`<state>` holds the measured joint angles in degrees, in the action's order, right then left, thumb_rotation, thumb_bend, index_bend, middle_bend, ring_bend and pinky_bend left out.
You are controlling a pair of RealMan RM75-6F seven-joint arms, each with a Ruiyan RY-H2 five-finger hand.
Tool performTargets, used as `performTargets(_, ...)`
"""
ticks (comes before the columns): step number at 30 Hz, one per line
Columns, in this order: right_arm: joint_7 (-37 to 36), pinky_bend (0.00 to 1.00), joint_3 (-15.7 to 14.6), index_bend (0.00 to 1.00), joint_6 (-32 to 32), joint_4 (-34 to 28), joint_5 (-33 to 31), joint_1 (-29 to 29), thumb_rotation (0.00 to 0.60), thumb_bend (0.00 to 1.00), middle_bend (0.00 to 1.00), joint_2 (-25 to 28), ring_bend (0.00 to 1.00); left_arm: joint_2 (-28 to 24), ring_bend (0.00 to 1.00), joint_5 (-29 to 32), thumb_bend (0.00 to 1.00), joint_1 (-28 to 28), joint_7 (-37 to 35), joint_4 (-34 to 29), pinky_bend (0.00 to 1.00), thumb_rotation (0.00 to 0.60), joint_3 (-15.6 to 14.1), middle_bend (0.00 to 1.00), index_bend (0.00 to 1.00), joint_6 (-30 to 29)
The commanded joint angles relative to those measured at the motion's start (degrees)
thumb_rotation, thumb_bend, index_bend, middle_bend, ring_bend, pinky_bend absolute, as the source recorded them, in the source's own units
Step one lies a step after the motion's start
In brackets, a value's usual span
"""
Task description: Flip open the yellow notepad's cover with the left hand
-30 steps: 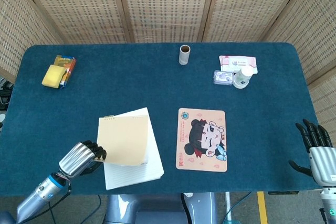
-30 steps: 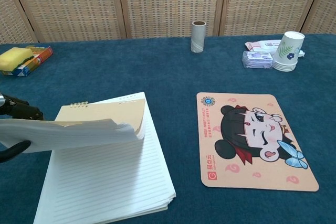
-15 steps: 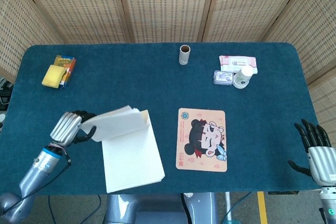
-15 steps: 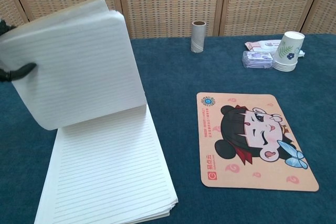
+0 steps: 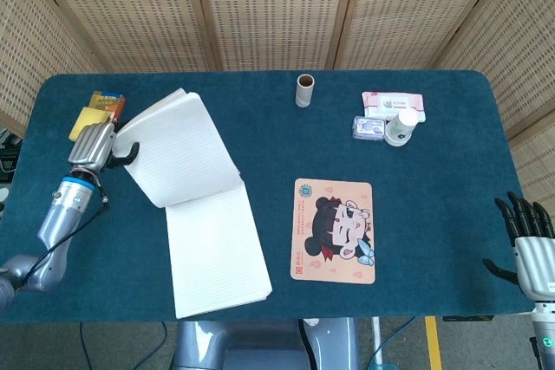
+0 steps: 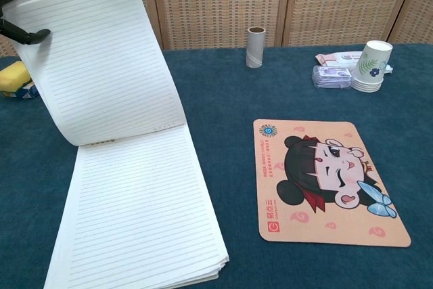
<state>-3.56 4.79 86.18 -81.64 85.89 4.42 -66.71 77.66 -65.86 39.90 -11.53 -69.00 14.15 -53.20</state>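
Wicker screens behind, blue cloth table filling the view. Yellow notepad lies front-left on the table, bottom pages flat, lined sheet showing. Its cover, with some pages it seems, is lifted and swung back past upright, leaning away toward the far-left. Cartoon mouse pad flat just right of the notepad, not touching. Left hand out at far left, fingers pinching the cover's outer edge, arm raised over the table's left side. Right hand at the near-right corner, fingers spread, holding nothing, well apart from everything. Smaller stuff along the back: sponge on a box just behind the left hand, wipes packet, paper cups, cardboard tube. Step: flip nearly done, cover open but not laid down. Next likely calls for lowering the cover flat to the far side, then letting go; watch the sponge close by.
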Motion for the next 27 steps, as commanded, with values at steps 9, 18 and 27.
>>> performTargets(9,1.7,0.0,0.2,0.0,-1.3,1.6,-1.3,0.3,0.6,0.0,0.0,-1.3,0.0,11.2,0.06,2.0,0.05,7.3,-0.9,21.8,0.19,0.6,2.8,0.07,0.02,6.6)
performTargets(18,3.5,0.0,0.2,0.0,-2.0,2.3,-2.1,0.5,0.6,0.0,0.0,-2.2,0.0,9.3,0.0,-3.6,0.0,6.1,-5.5,20.4,0.0,0.6,1.0,0.0,0.0,3.5)
performTargets(27,2.4,0.0,0.2,0.0,-1.2,2.0,-1.5,0.3,0.6,0.0,0.0,-1.8,0.0,-3.2,0.0,-2.3,0.0,-4.7,8.3,-3.4,0.0,0.6,-2.8,0.0,0.0,-7.2)
